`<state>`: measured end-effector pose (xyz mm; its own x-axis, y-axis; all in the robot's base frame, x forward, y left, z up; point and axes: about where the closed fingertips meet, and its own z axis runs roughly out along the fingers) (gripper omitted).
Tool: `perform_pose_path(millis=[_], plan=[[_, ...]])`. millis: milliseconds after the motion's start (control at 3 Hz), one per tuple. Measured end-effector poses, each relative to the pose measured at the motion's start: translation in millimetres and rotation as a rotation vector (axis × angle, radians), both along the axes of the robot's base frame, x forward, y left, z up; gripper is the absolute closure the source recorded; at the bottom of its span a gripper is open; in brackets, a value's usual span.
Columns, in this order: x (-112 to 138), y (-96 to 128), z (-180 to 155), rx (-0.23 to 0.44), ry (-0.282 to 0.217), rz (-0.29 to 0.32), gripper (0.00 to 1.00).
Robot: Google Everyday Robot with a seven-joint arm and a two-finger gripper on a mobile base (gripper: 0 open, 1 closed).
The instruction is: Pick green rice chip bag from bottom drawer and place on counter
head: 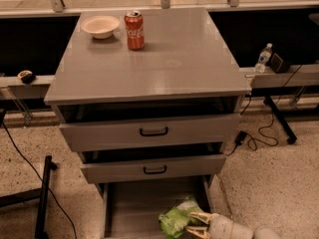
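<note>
Green rice chip bag (177, 219), a crinkled light-green foil snack bag with darker green print, is seen at the front right corner of the grey three-drawer cabinet (231, 106), low down, at the right front of the bottom drawer (134, 205). That deep, plain grey box drawer at the foot of the cabinet is pulled fully out, and the rest of its floor is bare.

The robot's beige two-finger gripper (198, 222) is found at the same front right corner of the cabinet, reaching in from the lower right over the drawer's right side. Its jaws are closed on the right edge of the green rice chip bag, one finger above the foil and one below it, so that the bag is gripped between them.

Above the bottom drawer, the two shallower grey drawers of the cabinet, the upper one (104, 134) and the middle one (112, 172), each with a black handle, are shown partly open.

The counter (164, 63), the smooth grey top of the cabinet, is occupied at its far left corner by a shallow white bowl (100, 26) and, just right of the bowl, an upright red cola can (134, 30). A clear plastic water bottle (262, 58) is seen on a ledge beyond the cabinet's right side.
</note>
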<state>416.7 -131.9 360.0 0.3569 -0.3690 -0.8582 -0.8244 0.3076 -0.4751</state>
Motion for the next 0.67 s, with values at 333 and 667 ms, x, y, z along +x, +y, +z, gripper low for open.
perform_pose_path(millis=[333, 667], plan=[[3, -4, 112, -0.103, -0.295, 0.089, 1.00], [-5, 9, 211, -0.175, -0.521, 0.171, 1.00]])
